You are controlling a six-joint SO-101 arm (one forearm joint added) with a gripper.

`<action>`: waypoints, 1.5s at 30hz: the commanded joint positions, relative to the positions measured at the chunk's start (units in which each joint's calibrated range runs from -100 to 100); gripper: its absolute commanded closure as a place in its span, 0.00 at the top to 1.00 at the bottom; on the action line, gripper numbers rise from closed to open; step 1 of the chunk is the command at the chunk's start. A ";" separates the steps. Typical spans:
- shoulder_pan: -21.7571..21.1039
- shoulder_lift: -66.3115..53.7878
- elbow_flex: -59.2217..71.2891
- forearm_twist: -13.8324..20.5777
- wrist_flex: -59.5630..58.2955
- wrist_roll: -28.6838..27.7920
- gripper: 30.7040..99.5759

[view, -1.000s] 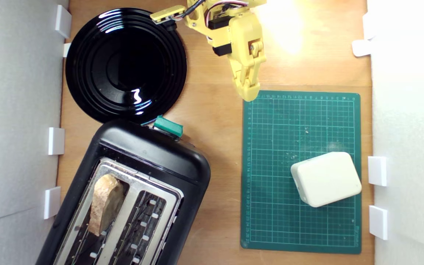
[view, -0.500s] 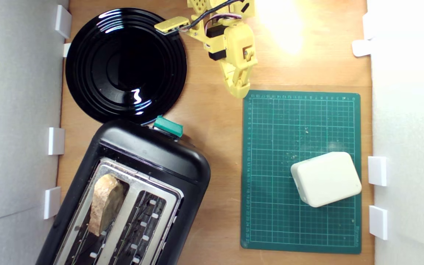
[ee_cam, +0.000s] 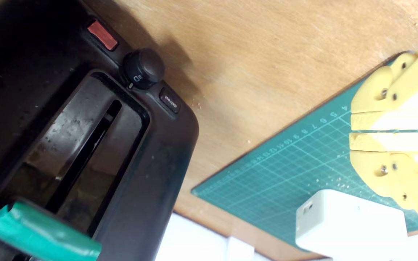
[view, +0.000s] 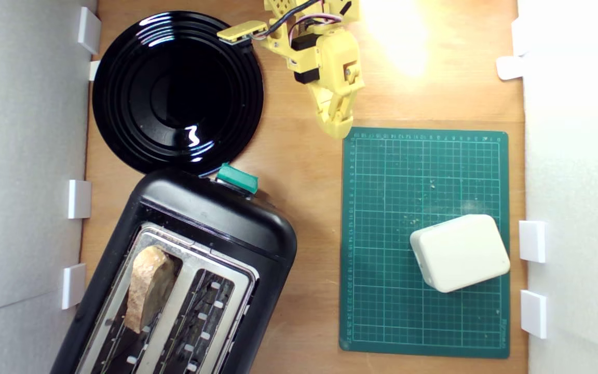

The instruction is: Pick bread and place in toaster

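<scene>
Bread (view: 148, 288) standing in toaster (view: 211, 218) slot at lower left, yellow gripper (view: 336, 130) closed and empty at top centre, above counter (view: 304, 171)

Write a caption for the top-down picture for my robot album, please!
Bread sits in the toaster while the empty yellow gripper rests shut.

Yellow printed-plastic arm (view: 330, 57), blocky shells around black servo bodies. Thin black, red and white wires loop near its upper links. Small screws dot the yellow tapered gripper (ee_cam: 354, 131).
</scene>
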 commanded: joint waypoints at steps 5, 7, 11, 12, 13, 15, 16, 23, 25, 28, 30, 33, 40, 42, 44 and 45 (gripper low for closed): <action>0.06 -0.68 0.30 0.28 3.23 0.33 0.16; 0.06 -0.68 0.30 0.28 3.32 0.33 0.16; 0.22 -0.68 0.30 0.37 3.40 0.33 0.16; 0.22 -0.68 0.30 0.37 3.40 0.33 0.16; 0.22 -0.68 0.30 0.37 3.49 0.33 0.16; -0.02 -0.68 0.30 0.37 4.77 0.38 0.16; -0.02 -0.68 0.30 0.37 6.13 0.95 0.16; 0.14 -0.68 0.21 -0.08 6.48 1.48 0.15; 0.22 -0.68 0.21 0.01 6.48 1.48 0.16; -0.10 -0.68 0.21 0.28 6.48 1.48 0.15; -0.02 -0.68 0.12 0.28 6.48 1.48 0.16; 0.54 -0.52 0.12 0.46 6.56 1.69 0.15; 0.38 -0.60 0.12 0.28 6.48 1.53 0.15; 0.30 -0.60 0.12 0.28 6.48 1.53 0.15; 0.30 -0.60 0.12 0.28 6.48 1.53 0.15; 0.30 -0.60 0.12 0.28 6.48 1.53 0.15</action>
